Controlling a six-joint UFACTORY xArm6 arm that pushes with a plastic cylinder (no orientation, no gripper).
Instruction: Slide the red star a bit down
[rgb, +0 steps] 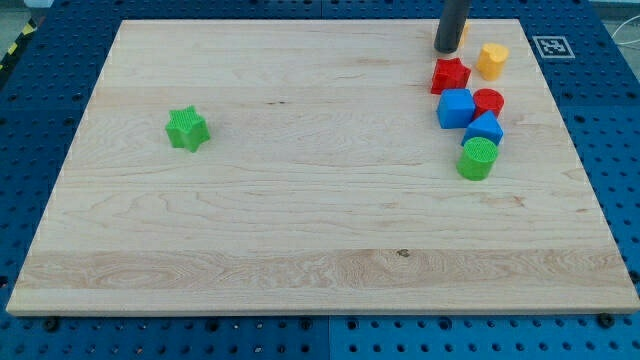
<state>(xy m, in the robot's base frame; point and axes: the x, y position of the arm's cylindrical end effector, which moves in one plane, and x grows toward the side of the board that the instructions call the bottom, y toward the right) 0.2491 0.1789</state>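
red star, near the board's top right corner; green star far left. our tip sits just above it, yellow block to its right. no jaws exist to open or close. we judge it light, rigid and free-sliding; push its upper points, since the blue cube crowds below.

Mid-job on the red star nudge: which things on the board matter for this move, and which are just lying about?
In play:
red star
my tip, just above the star toward the view's top
blue cube, directly below the star

Lying about:
yellow block
red cylinder
blue block
green cylinder
green star, far left
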